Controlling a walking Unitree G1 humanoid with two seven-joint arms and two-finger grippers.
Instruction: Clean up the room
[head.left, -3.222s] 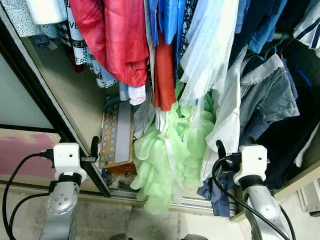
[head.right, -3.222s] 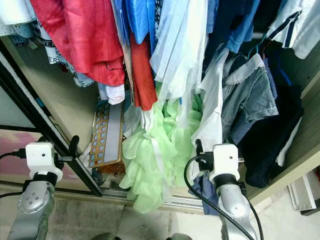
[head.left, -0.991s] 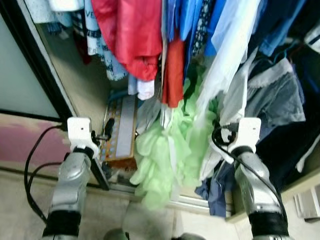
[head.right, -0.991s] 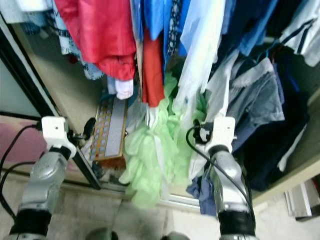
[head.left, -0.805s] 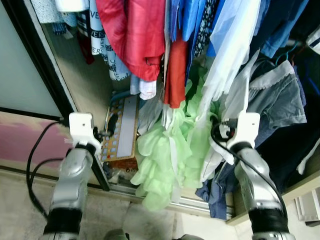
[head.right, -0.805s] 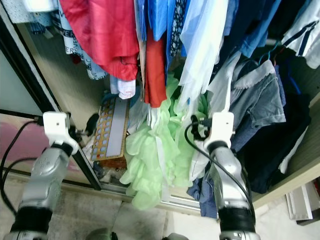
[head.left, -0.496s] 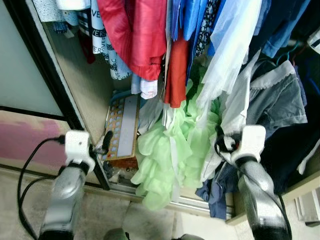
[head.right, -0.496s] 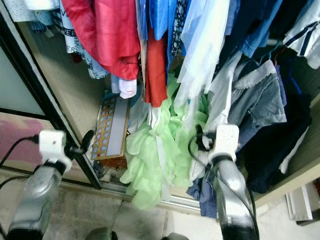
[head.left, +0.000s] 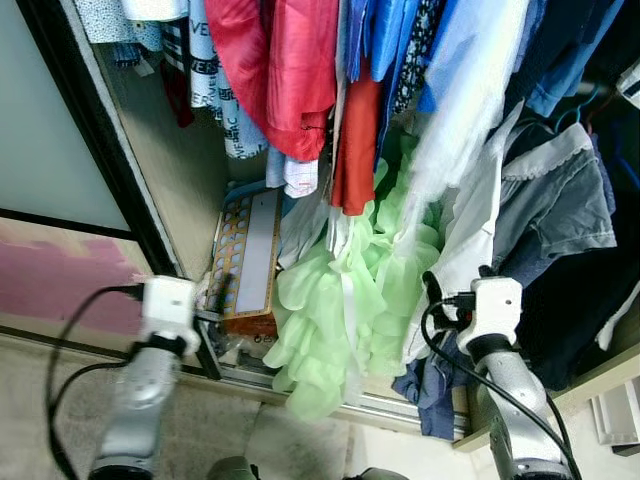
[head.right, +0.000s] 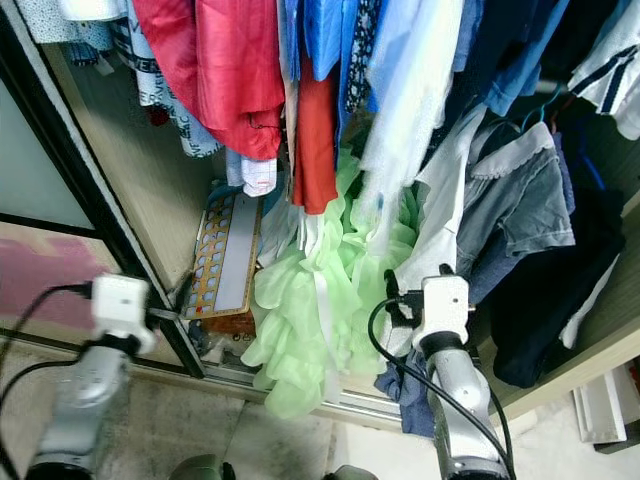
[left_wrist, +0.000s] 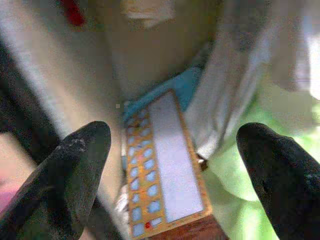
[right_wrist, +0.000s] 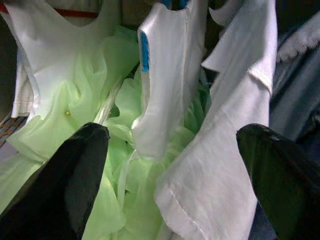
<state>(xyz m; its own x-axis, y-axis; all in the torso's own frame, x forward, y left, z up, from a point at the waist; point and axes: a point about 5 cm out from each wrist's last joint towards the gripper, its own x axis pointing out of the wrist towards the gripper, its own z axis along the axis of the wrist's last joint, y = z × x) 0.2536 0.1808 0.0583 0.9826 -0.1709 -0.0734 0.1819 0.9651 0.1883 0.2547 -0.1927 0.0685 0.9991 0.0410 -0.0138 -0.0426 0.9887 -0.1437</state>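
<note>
The open wardrobe (head.left: 150, 190) stands ahead, packed with hanging clothes, a frilly pale-green garment (head.left: 340, 310) trailing down onto its floor. Leaning against the left inner wall is a long orange-framed board with blue cells (head.left: 245, 262), its long axis running away from the robot. It lies straight ahead of the left gripper (left_wrist: 172, 150), the nearer one, fingers spread wide and empty. The right gripper (right_wrist: 172, 150), likewise wide and empty, faces the white shirts. Compared with 0.5 s ago, both arms sit slightly lower and nearer the robot.
</note>
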